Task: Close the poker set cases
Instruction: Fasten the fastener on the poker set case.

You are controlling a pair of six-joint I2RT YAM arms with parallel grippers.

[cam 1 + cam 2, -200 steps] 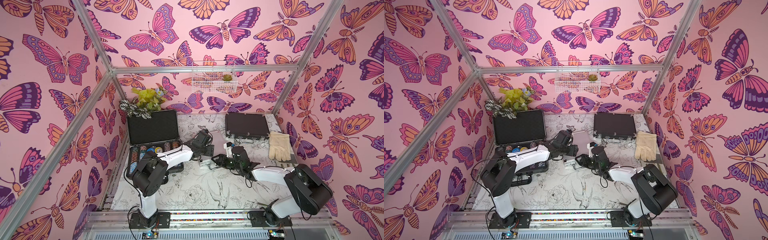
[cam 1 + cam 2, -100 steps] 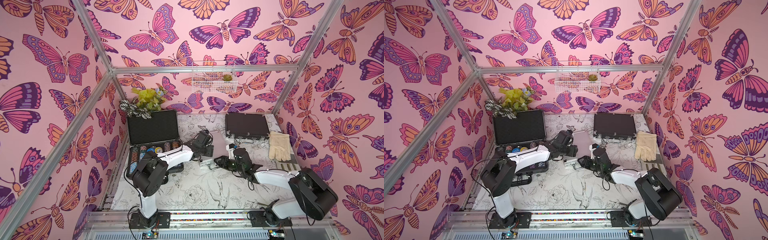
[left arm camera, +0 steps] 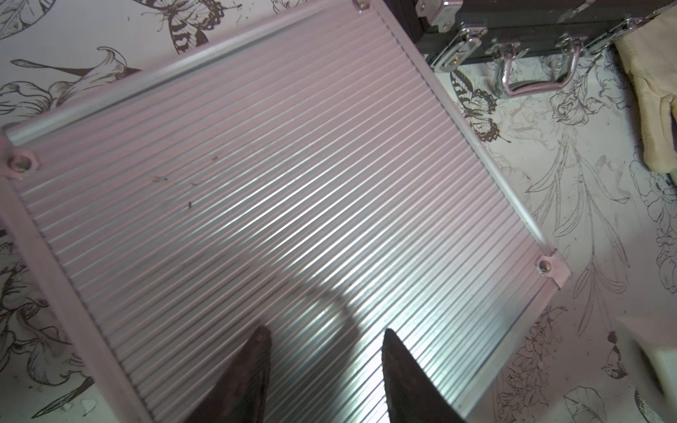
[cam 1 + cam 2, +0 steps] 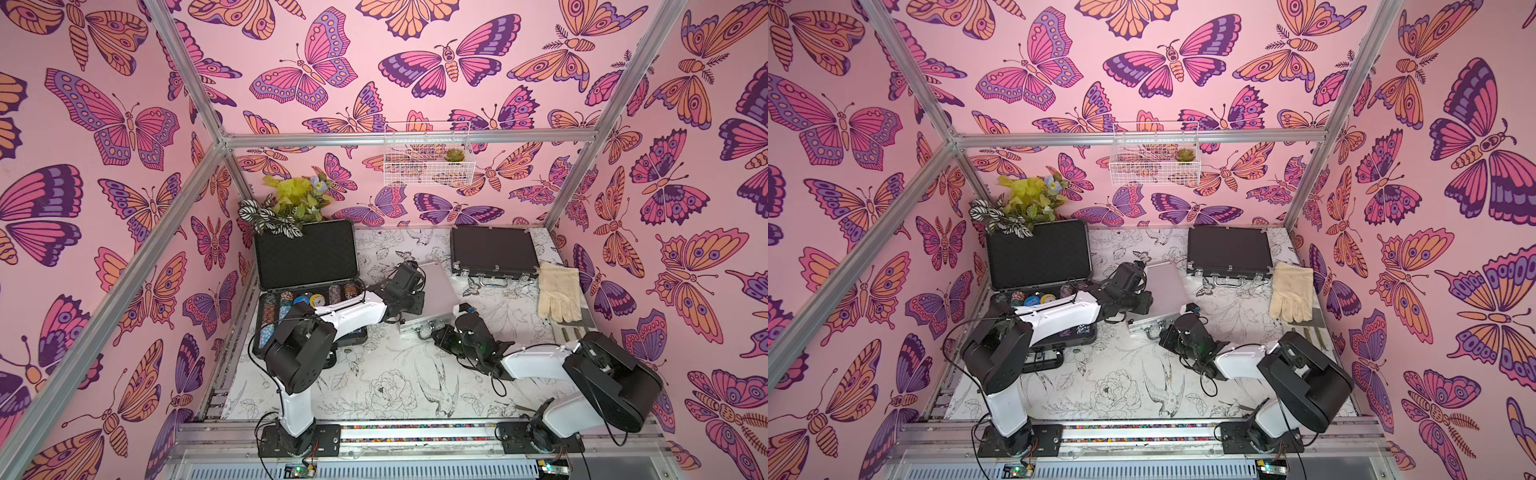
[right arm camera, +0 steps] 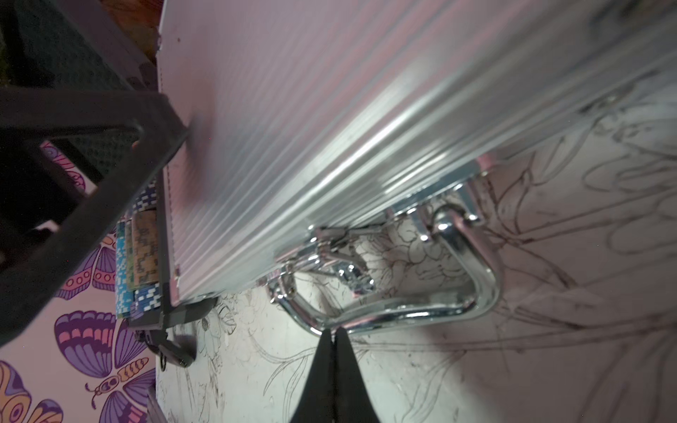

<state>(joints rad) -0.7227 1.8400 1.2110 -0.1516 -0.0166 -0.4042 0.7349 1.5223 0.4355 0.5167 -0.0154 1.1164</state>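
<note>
The small silver aluminium case [image 4: 436,291] [image 4: 1163,286] lies mid-table with its ribbed lid [image 3: 278,190] down. My left gripper [image 3: 325,331] [image 4: 409,307] hovers over that lid, open, with nothing between its fingers. My right gripper [image 5: 332,329] [image 4: 436,334] is shut, its tips touching the case's chrome handle [image 5: 476,278] without holding it. The large dark-grey case [image 4: 305,255] [image 4: 1038,255] stands open at the left with chips [image 4: 291,299] inside. The wide black case [image 4: 492,251] [image 4: 1227,249] lies shut at the back right.
A cream glove [image 4: 559,293] lies to the right of the black case. Artificial plants [image 4: 286,203] hang over the open lid's back corner. A white wire basket [image 4: 428,160] is mounted on the back wall. Aluminium frame posts edge the table.
My right gripper's jaws have come together, and it has shifted a little towards the silver case's handle. The left gripper's jaws have narrowed over the lid.
</note>
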